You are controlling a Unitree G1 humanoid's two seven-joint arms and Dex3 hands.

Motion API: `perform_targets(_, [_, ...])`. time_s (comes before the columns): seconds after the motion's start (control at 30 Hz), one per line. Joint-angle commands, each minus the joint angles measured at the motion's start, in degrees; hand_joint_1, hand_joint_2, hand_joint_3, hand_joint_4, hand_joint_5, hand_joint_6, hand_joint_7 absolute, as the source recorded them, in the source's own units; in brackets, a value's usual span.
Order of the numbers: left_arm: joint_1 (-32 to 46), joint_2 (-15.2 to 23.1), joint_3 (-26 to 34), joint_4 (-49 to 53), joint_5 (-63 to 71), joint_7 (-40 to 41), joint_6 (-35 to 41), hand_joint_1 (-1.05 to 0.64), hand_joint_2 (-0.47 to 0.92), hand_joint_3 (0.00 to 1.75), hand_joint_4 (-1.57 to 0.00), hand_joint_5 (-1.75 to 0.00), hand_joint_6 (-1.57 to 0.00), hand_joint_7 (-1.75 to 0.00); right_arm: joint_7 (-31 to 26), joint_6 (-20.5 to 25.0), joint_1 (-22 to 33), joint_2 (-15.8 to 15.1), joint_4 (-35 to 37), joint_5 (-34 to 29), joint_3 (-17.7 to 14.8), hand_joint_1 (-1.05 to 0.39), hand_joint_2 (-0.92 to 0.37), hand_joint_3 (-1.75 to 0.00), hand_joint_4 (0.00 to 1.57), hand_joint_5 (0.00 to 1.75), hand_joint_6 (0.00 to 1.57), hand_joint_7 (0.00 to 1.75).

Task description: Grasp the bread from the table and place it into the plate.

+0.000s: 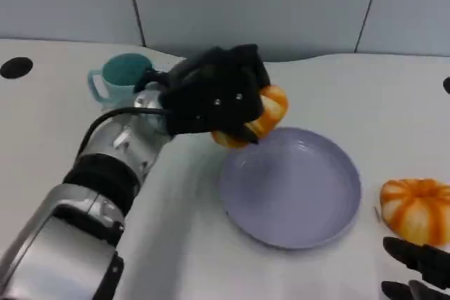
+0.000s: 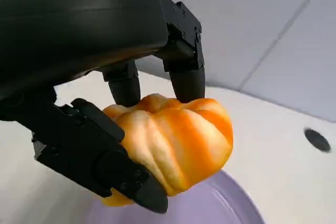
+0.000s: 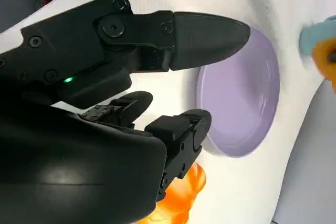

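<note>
Although the bread (image 1: 271, 112) is already off the worktop (image 1: 176, 209), it hangs over the plate's far-left edge, not over the middle. The left hand (image 1: 214, 96) holds it from the side, fingers (image 2: 186, 80) closed over the top and another black digit pressed along its lower side, as the left wrist view shows.

The risk, as I judge it, lies in letting go here. With the loaf this close to the rim of the plate (image 1: 292, 187), a release could land it on the lip, from which it might roll back onto the worktop or tip the plate. The grip also covers only part of the loaf, so a quick swing could let it slip out. The teal mug (image 1: 119, 79) stands just behind the forearm and could be knocked if the arm draws back carelessly.

The bread is a rounded, ribbed bun, shaped like a small pumpkin, glossy orange with paler cream stripes between the ridges. It looks soft, so a hard squeeze may dent it.

A second bun (image 1: 416, 209) of the same kind lies on the worktop just right of the plate. The right hand (image 1: 422, 272) rests low beside it, fingers apart and holding nothing.
</note>
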Motion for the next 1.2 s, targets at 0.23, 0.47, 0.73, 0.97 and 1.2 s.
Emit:
perform_targets(0.23, [-0.4,-6.6,-7.4,4.6,6.7,3.6,-0.6,-0.05,0.84,0.16,-0.73,-1.75,-0.59,-1.75,-0.5,-1.4,1.0,0.0,-0.9,-1.0,1.4,-0.52,-0.92,-0.51,0.65,0.02,0.48,0.00])
perform_targets(0.47, [1.0,-8.3,-12.6,8.3,12.5,9.1,-0.6,-0.04,0.86,0.15,-0.68,-1.75,-0.55,-1.75,-0.8,-2.4,1.8,0.3,-1.4,-1.2,2.0,-0.52,-0.92,-0.50,0.65,0.02,0.50,0.01])
perform_targets(0.73, [1.8,-7.8,-17.2,11.3,16.8,11.8,-2.8,-0.17,0.91,0.05,-0.58,-1.45,-0.62,-1.32,-1.0,-2.1,2.7,0.2,-3.0,-1.9,2.5,-0.51,-0.92,-0.51,0.64,0.02,0.50,0.01])
perform_targets(0.97, [0.4,-7.0,-15.8,12.4,14.3,1.1,-5.5,-0.40,0.86,0.00,-0.31,-1.10,-0.40,-0.92,-1.0,-1.2,2.9,0.5,-3.5,-1.6,2.5,-0.51,-0.92,-0.52,0.64,0.02,0.50,0.00])
perform_targets(1.2, [-1.0,-5.8,-18.1,11.7,17.4,5.0,-7.5,-0.73,0.91,0.04,-0.01,-0.29,-0.24,-0.03,-0.8,-1.5,3.0,0.3,-3.3,-1.4,2.3,-0.52,-0.92,-0.51,0.64,0.01,0.50,0.00])
